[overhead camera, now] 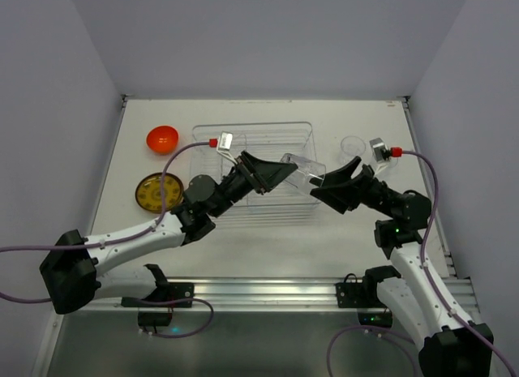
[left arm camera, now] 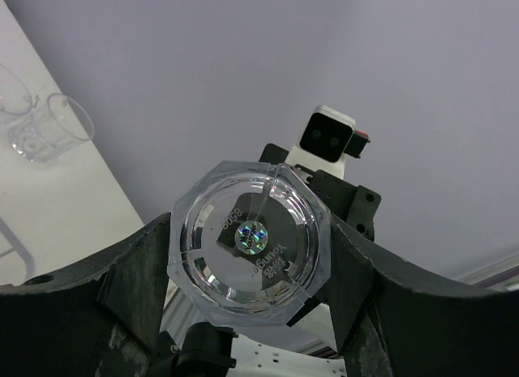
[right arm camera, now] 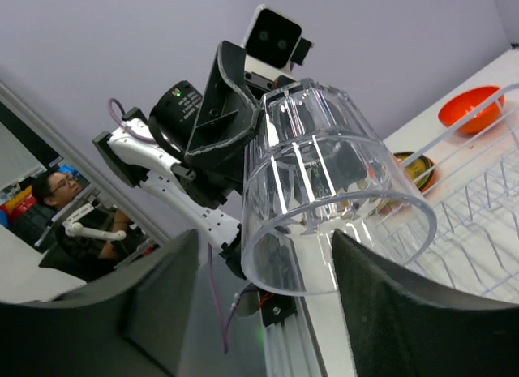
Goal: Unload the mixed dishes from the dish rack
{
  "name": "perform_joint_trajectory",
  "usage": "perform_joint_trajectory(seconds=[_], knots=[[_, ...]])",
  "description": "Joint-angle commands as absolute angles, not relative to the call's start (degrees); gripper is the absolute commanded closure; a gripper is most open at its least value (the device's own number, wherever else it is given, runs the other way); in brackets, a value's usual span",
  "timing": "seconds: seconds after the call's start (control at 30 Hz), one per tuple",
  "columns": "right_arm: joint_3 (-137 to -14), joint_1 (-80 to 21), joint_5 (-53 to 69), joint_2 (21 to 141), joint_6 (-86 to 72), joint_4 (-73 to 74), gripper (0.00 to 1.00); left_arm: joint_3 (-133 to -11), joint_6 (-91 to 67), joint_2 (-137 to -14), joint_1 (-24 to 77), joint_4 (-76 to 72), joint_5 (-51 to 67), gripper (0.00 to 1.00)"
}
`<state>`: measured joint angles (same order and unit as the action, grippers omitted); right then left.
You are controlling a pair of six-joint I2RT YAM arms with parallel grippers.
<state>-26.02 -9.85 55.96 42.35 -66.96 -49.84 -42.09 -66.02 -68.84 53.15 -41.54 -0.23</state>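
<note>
Two coloured dishes are set out on the table left of the dish rack (overhead camera: 259, 126): the orange bowl (overhead camera: 161, 139) and, nearer the arm bases, the yellow-brown plate (overhead camera: 157, 191). Two clear cups are stood on the table just right of the rack. A third cup (left arm camera: 247, 243) is held in the air over the rack's right end, its base clamped between the fingers of the left gripper (overhead camera: 285, 171). Its open mouth is flanked by the widely spread fingers of the right gripper (right arm camera: 266, 255), with a gap visible on one side. A hand-over is judged to be in progress. No dish can be made out in the rack, though clear items there would be hard to detect.
</note>
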Motion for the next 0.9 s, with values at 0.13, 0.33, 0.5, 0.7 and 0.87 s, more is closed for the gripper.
perform_joint_trajectory(seconds=[0.13,0.33,0.5,0.7,0.87], knots=[[-28.74,-11.07,52.82,41.13,-68.11,-55.98,0.53,-40.34,-68.03,-68.82,55.46,-51.06,-4.74,1.00],[-28.74,-12.83,50.28,42.27,-68.55,-56.69,0.67,-40.17,-67.94,-69.96,57.13,-53.08,-6.32,1.00],[-28.48,-13.71,47.38,41.93,-67.59,-55.81,0.85,-37.45,-68.38,-69.17,58.18,-55.28,-8.35,1.00],[-27.07,-13.97,44.83,40.34,-66.45,-56.25,1.00,-35.16,-69.26,-68.64,58.80,-57.74,-9.14,1.00],[-27.95,-13.97,44.56,38.50,-61.98,-50.20,1.00,-35.50,-67.07,-68.12,58.80,-57.40,-8.70,0.38]])
